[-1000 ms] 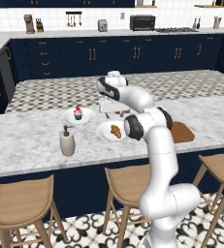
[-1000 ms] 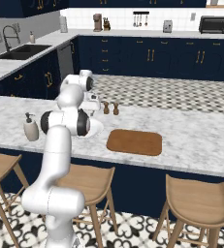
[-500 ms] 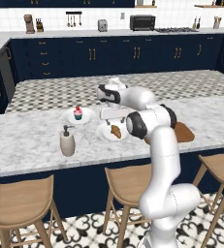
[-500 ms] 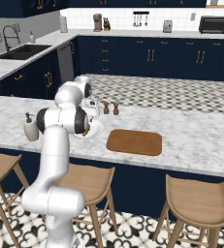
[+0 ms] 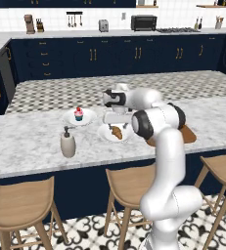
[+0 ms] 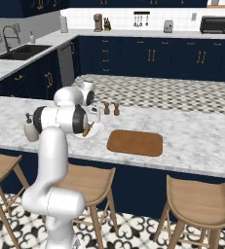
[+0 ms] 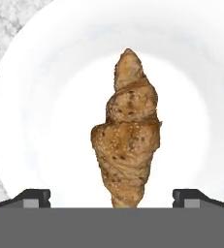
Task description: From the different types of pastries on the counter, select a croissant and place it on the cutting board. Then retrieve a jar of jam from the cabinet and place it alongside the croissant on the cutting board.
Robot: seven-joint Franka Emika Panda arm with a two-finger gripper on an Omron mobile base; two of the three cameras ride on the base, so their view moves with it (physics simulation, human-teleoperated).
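A brown croissant [image 7: 127,135] lies on a white plate [image 7: 45,111], pointing away from the hand. My gripper [image 7: 112,198] hangs just above it, open. One fingertip [image 7: 33,197] stands well off each side of the pastry's near end, neither touching it. From the left base the croissant [image 5: 117,132] shows on its plate [image 5: 104,133] under the gripper [image 5: 115,121]. The wooden cutting board [image 6: 135,142] lies bare to the right of the plate [image 6: 95,128]; my arm partly hides the board [image 5: 187,134] in the left base view. The jar of jam is out of view.
A cupcake [image 5: 79,114] on its own plate sits left of the croissant. A soap dispenser [image 5: 68,144] stands near the counter's front edge. Two shakers [image 6: 111,108] stand behind the board. Shut navy cabinets [image 6: 148,56] line the back wall. Stools stand below the counter.
The hand has swung over the plate and come down closer to the croissant. The pastries and the board have not moved.
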